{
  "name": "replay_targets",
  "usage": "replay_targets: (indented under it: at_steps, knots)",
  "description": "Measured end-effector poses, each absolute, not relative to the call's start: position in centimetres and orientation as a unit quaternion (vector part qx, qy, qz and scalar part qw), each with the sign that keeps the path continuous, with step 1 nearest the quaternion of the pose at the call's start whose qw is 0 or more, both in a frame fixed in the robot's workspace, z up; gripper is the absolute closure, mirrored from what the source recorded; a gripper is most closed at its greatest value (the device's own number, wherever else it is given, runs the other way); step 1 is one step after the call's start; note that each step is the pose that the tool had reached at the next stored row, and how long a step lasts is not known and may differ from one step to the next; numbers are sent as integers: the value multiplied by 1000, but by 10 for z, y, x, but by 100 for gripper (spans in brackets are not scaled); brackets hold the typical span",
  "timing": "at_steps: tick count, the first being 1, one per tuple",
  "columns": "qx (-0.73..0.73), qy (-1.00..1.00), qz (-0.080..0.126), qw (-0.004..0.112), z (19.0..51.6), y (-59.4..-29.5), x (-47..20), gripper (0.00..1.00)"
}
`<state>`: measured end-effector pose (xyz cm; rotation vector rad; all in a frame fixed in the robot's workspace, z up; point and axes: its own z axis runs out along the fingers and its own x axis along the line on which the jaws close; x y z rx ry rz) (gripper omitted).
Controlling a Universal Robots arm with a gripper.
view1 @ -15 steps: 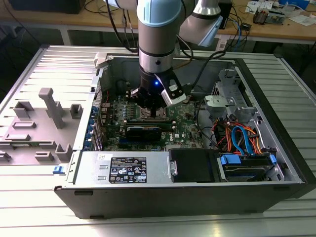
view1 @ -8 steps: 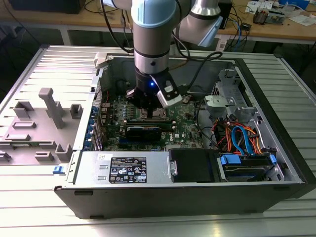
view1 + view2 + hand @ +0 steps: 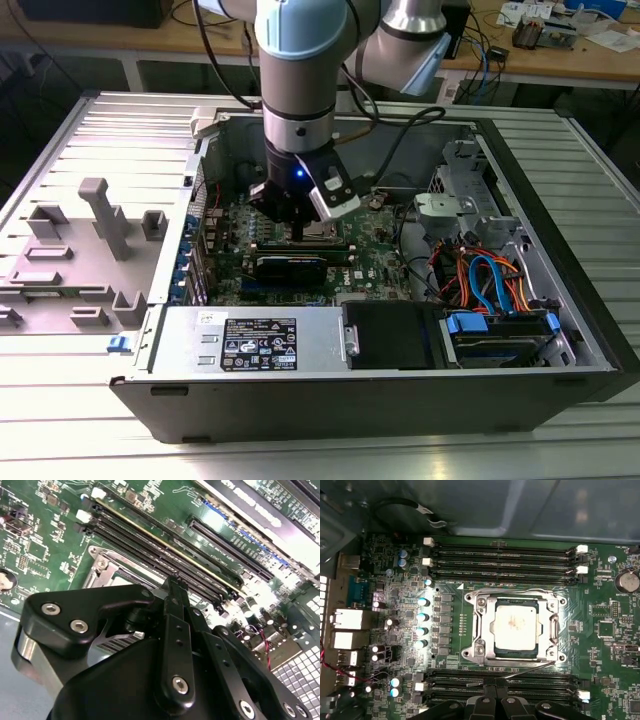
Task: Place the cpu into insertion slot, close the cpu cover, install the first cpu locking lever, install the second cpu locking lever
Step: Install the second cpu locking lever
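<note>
The cpu (image 3: 516, 625) lies flat in the insertion slot (image 3: 559, 656), its silver-grey top showing through the window of the cpu cover (image 3: 485, 630). The cover is down over it. One thin wire locking lever (image 3: 520, 592) runs along the far edge of the socket. A second lever (image 3: 530, 670) stands slanted beside the near edge. My gripper (image 3: 495, 686) is shut, its tips right at that slanted lever; whether they pinch it or only touch it I cannot tell. In the exterior view the gripper (image 3: 297, 232) hangs low over the motherboard. The second wrist view has the gripper (image 3: 172, 587) beside the socket's corner (image 3: 107, 572).
Long black memory slots (image 3: 500, 555) flank the socket on both sides. A black card (image 3: 290, 267) stands close beside the gripper. The power supply (image 3: 255, 342) and a drive cage with blue and orange cables (image 3: 490, 285) fill the case front. A grey fixture (image 3: 100, 215) lies outside.
</note>
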<state>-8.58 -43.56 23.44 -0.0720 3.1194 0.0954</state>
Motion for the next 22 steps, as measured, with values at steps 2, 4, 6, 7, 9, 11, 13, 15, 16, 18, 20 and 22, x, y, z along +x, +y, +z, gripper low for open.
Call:
replay_targets:
  at_steps: [2,4,6,7,9,11,13,15,16,18,20,22]
  knots:
    - [-23,999,33,10,234,-437,-88,89]
    - [-23,999,34,10,234,-437,-88,89]
    - [-23,999,34,10,234,-437,-88,89]
    - [-23,999,34,10,234,-437,-88,89]
    - [-23,999,34,10,234,-437,-88,89]
    - [-23,999,34,10,234,-437,-88,89]
    - [-23,999,34,10,234,-437,-88,89]
    - [-23,999,34,10,234,-437,-88,89]
    - [-23,999,34,10,234,-437,-88,89]
    - [-23,999,34,10,234,-437,-88,89]
    - [-23,999,34,10,234,-437,-88,89]
    - [-23,999,34,10,234,-437,-88,89]
